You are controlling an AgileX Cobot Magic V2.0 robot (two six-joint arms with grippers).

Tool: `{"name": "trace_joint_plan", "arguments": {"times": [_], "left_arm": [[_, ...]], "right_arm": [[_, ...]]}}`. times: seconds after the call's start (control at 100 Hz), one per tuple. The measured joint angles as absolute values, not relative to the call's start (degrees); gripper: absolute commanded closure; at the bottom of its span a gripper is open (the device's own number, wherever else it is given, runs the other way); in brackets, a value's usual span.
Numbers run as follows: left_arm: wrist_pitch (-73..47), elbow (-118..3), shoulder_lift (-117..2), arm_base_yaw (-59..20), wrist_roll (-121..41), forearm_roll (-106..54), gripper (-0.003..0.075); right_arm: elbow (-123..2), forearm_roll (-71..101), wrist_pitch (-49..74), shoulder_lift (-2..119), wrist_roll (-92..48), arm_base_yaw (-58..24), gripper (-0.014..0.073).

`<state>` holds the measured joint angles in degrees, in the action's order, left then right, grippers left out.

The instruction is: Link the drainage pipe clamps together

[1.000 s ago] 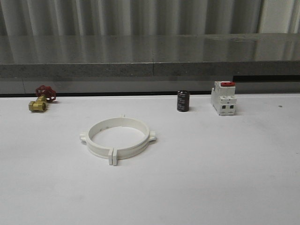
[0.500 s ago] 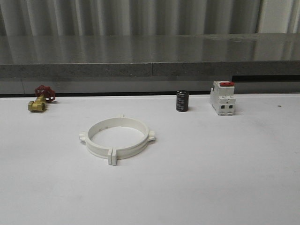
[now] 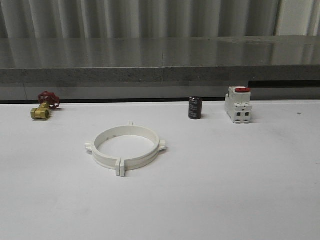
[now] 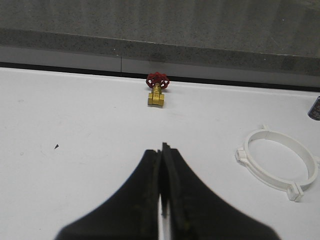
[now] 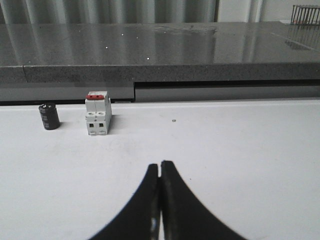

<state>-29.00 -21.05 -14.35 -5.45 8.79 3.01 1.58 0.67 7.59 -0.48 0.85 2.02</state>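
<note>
Clamps [image 3: 125,147] joined as a ring on tabletop [image 3: 225,175]. Left pincer [image 4: 162,150] and right pincer [image 5: 160,167] closed, empty.

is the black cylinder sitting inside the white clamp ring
No, the black cylinder stands apart from the drainage pipe clamps, farther back on the table beside the white switch.
</note>
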Motion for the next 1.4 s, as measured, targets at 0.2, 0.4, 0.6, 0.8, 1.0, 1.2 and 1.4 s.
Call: {"name": "trace_joint_plan", "arguments": {"times": [0.2, 0.4, 0.6, 0.8, 1.0, 1.2, 1.4], "left_arm": [[-29.0, -21.1, -14.3, -5.4, 8.8, 3.0, 0.0741], [-29.0, -21.1, -14.3, -5.4, 8.8, 3.0, 0.0741], [-29.0, -21.1, -14.3, -5.4, 8.8, 3.0, 0.0741], [-29.0, -21.1, -14.3, -5.4, 8.8, 3.0, 0.0741], [-29.0, -21.1, -14.3, -5.4, 8.8, 3.0, 0.0741], [-26.8, -19.4, -14.3, -5.4, 8.7, 3.7, 0.0741], [-16.6, -13.3, -11.8, -4.7, 2.4, 5.9, 0.0741]], "right_arm": [[1.6, 0.8, 8.2, -0.5, 0.7, 2.0, 0.0659], [1.6, 0.8, 8.2, -0.5, 0.6, 2.0, 0.0659], [1.6, 0.8, 8.2, -0.5, 0.6, 2.0, 0.0659], [1.6, 0.8, 8.2, -0.6, 0.6, 2.0, 0.0659], [1.6, 0.8, 8.2, -0.6, 0.6, 2.0, 0.0659], [1.6, 0.8, 8.2, -0.6, 0.6, 2.0, 0.0659], [1.6, 0.8, 8.2, -0.6, 0.6, 2.0, 0.0659]]}}
